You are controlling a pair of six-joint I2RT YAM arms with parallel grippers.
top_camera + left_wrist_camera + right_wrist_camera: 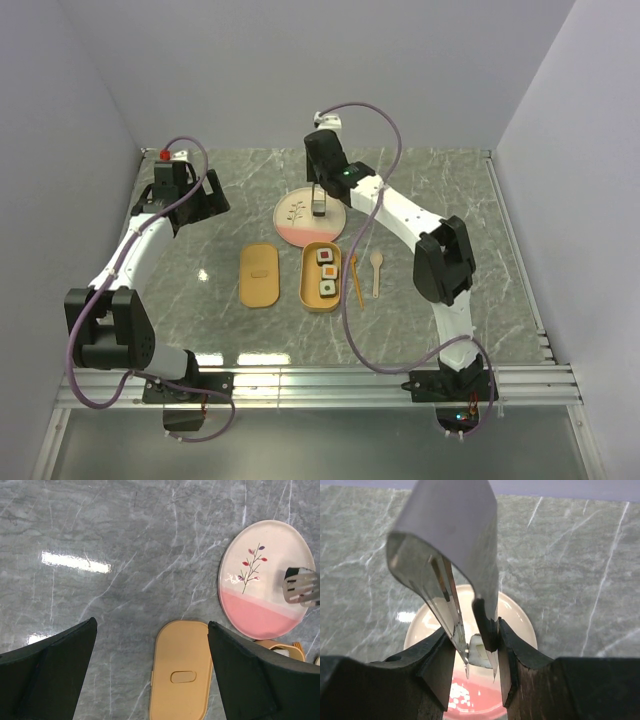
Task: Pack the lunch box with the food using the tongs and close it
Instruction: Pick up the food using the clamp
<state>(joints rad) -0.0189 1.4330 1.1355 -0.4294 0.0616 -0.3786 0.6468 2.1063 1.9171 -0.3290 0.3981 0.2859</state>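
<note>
The right gripper (475, 650) clenches the tongs (452, 575) above the plate (311, 217). Beside the plate, the lunch box (322, 275) holds three rolls (326, 272). The left gripper (150, 680) hangs released over the bare counter

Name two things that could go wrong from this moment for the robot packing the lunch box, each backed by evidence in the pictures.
1. The right gripper squeezes the tongs above the plate; the thin metal could twist in the fingers.
2. The lunch box already holds three sushi pieces, so another piece may land on its rim or on the orange spoon beside it.
</note>
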